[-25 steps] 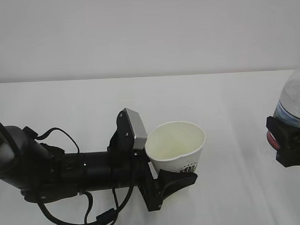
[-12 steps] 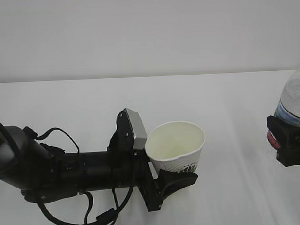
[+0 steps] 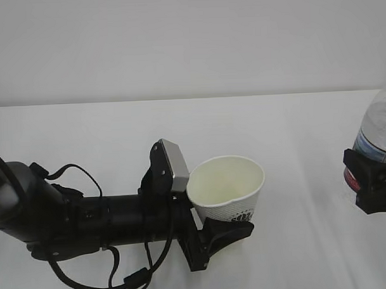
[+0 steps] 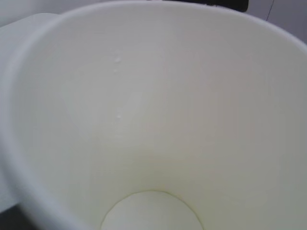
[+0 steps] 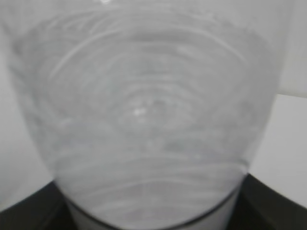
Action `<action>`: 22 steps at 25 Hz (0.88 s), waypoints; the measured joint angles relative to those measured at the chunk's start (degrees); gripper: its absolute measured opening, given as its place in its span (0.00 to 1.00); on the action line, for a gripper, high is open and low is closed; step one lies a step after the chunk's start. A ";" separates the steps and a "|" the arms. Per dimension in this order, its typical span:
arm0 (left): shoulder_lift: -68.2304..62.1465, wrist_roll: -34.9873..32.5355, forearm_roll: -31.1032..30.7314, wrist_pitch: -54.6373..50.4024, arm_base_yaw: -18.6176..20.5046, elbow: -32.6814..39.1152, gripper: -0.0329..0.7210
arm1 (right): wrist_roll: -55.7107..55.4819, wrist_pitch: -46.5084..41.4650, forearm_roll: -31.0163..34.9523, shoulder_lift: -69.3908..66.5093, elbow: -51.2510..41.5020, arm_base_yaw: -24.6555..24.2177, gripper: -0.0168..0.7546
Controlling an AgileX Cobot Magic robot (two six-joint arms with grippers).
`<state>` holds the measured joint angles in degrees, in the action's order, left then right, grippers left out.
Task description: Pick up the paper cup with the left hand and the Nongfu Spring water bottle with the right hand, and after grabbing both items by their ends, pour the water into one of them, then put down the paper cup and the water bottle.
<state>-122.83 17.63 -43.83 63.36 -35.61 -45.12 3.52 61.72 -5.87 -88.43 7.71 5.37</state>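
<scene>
On the left of the white worktop (image 3: pixel 294 134) the left hand (image 3: pixel 212 229) reaches in low from the left edge, its forked fingers spread fairly wide and closed around the lower wall of the paper cup (image 3: pixel 227 189). The cup sits upright near the front middle of the worktop, mouth open to the ceiling; whether its base rests on the surface or hangs just clear cannot be told. The left wrist view looks straight down into the cup's cream inside (image 4: pixel 153 120), where a few tiny droplets cling to the wall and the bottom disc looks dry or nearly so. At the far right edge the right hand (image 3: pixel 370 182) grips the Nongfu Spring water bottle (image 3: pixel 377 128), its jaws held well apart by the bottle's width; the bottle is cut off by the frame, so its neck and tilt cannot be read there. The right wrist view shows ribbed clear plastic (image 5: pixel 144 120) filling most of the frame, with the dark fingers at the bottom corners, and the water level cannot be judged. The two are well apart, so the pour looks not yet begun. To do it well, the bottle's mouth should be brought over the centre of the cup's rim before tipping, then tilted slowly, while the left hand keeps the thin cup level without squeezing it out of round. Count: one paper cup, one bottle, two hands.
</scene>
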 joint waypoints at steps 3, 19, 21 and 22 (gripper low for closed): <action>0.00 0.00 0.00 0.00 0.00 0.00 0.76 | 0.00 0.00 0.38 0.00 0.00 0.00 0.66; 0.00 0.02 0.00 -1.14 0.00 -0.37 0.76 | 0.00 0.00 1.10 0.00 0.00 0.00 0.66; 0.00 0.02 0.00 -3.27 0.00 -1.53 0.76 | 0.00 0.00 1.10 0.00 0.00 0.00 0.66; 0.00 0.02 0.00 -4.90 0.00 -2.08 0.76 | 0.00 0.00 1.10 0.00 0.00 0.00 0.66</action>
<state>-122.83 17.65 -43.83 58.45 -35.61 -47.20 3.52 61.72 -4.76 -88.43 7.71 5.37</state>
